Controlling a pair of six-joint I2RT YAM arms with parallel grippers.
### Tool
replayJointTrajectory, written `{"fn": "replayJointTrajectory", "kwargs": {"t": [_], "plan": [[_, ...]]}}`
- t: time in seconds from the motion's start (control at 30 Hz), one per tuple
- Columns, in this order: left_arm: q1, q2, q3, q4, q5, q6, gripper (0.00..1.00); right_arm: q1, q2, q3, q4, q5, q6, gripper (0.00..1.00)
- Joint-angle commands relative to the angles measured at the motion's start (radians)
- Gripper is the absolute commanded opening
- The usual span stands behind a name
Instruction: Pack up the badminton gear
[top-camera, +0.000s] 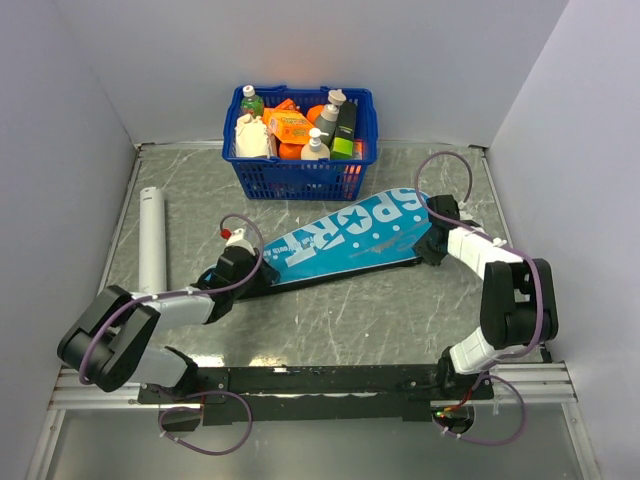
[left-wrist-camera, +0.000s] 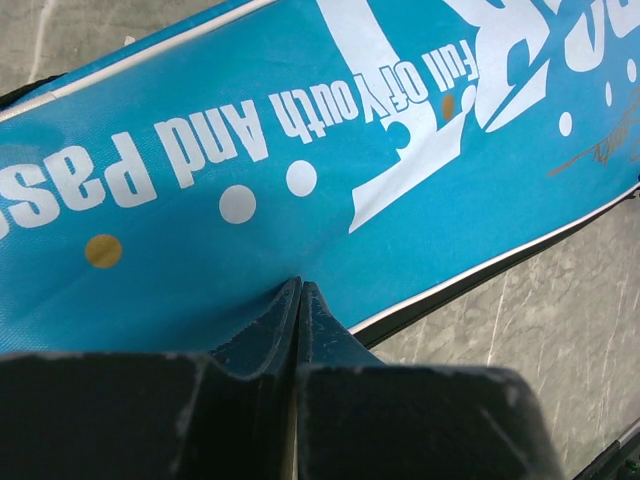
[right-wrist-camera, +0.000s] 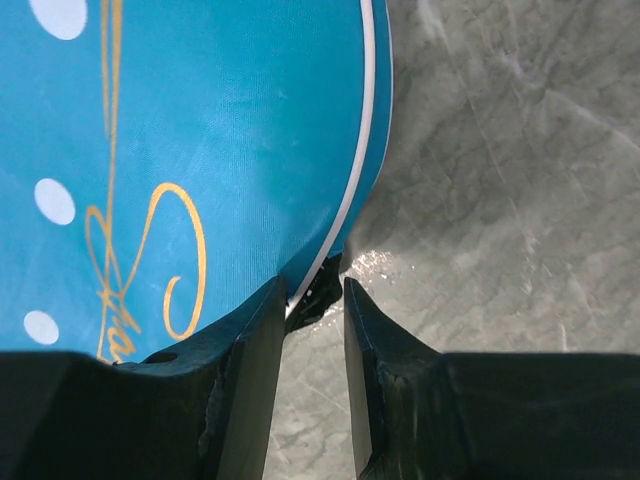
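The teal "SPORT" case (top-camera: 345, 240) lies slantwise on the table, head end to the right. My left gripper (top-camera: 237, 266) is shut, its tips resting on top of the case (left-wrist-camera: 300, 150) near the narrow handle end. My right gripper (top-camera: 436, 247) is at the head end, its jaws narrowly apart and closing on the case's black edge (right-wrist-camera: 322, 290). The long white tube (top-camera: 152, 238) lies at the left. No rackets are in view.
A blue plastic basket (top-camera: 300, 178) of bottles and orange packs stands at the back, just behind the case. Grey walls close in the left, right and back. The arm bases sit on a black rail (top-camera: 320, 380) at the near edge.
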Motion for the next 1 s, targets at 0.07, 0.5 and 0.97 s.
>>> {"fn": "replayJointTrajectory", "kwargs": {"t": [0.07,0.5,0.97], "plan": [[0.002,0.018,0.030,0.038,0.012,0.017,0.03,-0.008,0.037,0.006,0.046,-0.017,0.018,0.32],[0.002,0.007,0.015,0.051,0.010,0.011,0.02,-0.008,0.016,-0.024,0.047,-0.022,0.019,0.00],[0.002,0.084,0.015,0.123,0.058,-0.020,0.01,0.192,-0.104,0.003,-0.009,-0.013,0.099,0.00]]}}
